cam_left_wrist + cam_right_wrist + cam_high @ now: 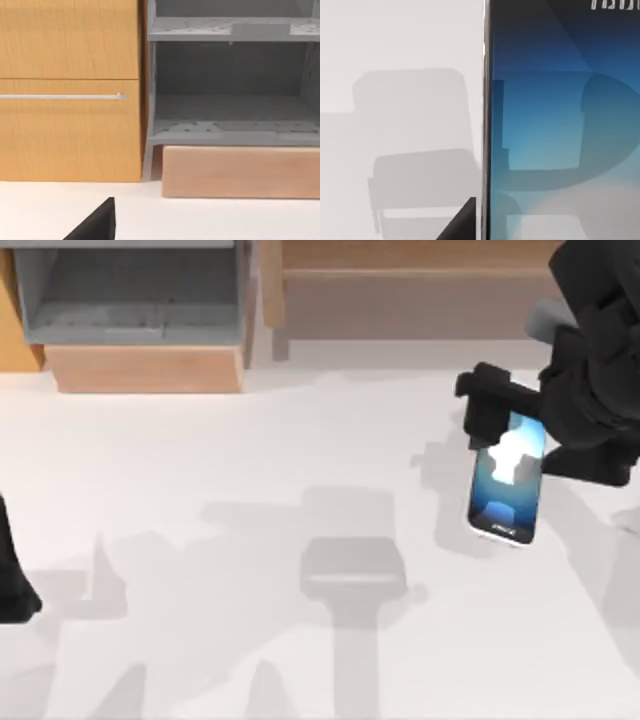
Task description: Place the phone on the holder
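Note:
The phone (pixel 508 490), slim and black with a glowing blue and white screen, hangs screen up over the right side of the table, casting a shadow to its left. My right gripper (pixel 513 432) is shut on its far end. The right wrist view has the phone's screen (pixel 560 125) and silver rim close up. The holder (pixel 352 575) is not in view. My left arm (pixel 10 585) stays parked at the left edge.
A grey open shelf unit (pixel 130 290) on a wooden base (pixel 150 368) stands at the back left, beside an orange wooden cabinet (pixel 70 100) with a handle bar. A long wooden box (pixel 420 290) lines the back right.

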